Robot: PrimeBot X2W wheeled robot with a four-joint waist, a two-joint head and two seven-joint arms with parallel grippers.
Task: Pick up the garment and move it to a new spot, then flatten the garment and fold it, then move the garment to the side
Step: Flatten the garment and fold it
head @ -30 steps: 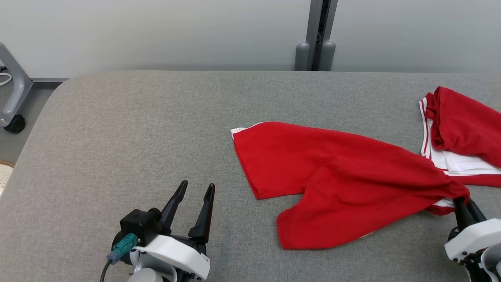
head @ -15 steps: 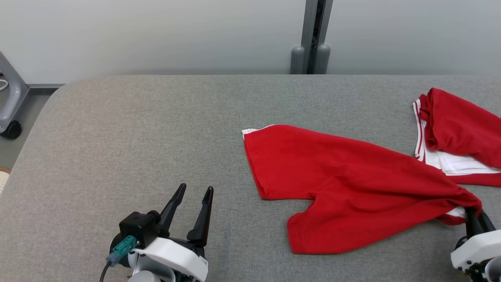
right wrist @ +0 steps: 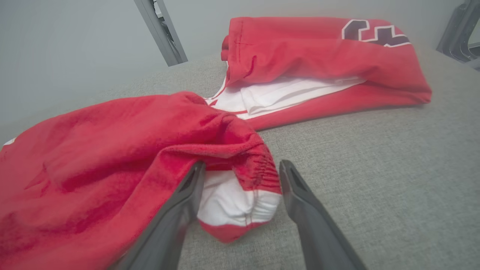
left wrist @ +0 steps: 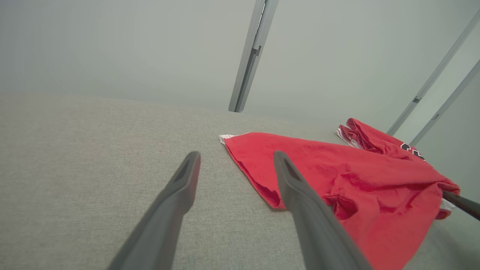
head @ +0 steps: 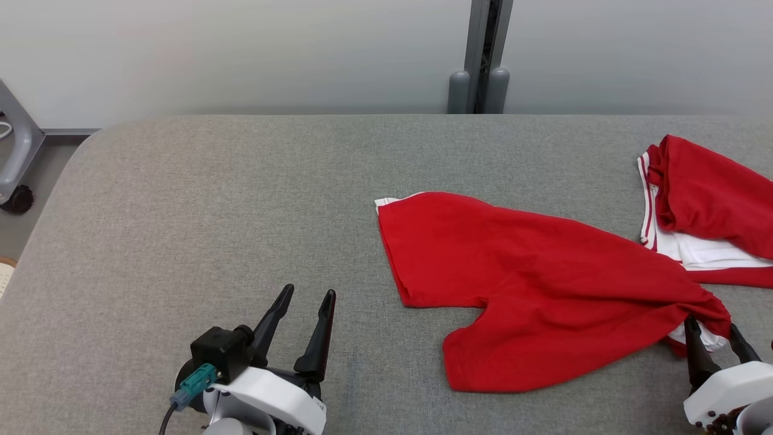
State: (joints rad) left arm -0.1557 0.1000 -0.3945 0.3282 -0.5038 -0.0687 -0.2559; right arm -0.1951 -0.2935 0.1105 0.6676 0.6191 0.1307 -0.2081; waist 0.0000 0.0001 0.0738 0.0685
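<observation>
The garment (head: 543, 284) is a pair of red shorts with white trim, lying spread and wrinkled on the grey table (head: 211, 199), right of centre. Its bunched waistband end (right wrist: 240, 202) rests on the table between the fingers of my right gripper (head: 711, 326), which stands open around it without pinching it; the same open fingers (right wrist: 242, 165) flank the white trim in the right wrist view. My left gripper (head: 309, 292) is open with nothing in it at the lower left, well left of the shorts' leg hem (left wrist: 262, 187).
A second red and white garment (head: 706, 193) with a dark number print (right wrist: 375, 30) lies at the table's far right, touching the shorts. A grey post (head: 480, 60) stands behind the table. A wheeled frame (head: 18, 157) is off the left edge.
My right gripper has opened and let go of the shorts' waistband, which now rests on the table. The left arm has barely moved. The head view shifted slightly.
</observation>
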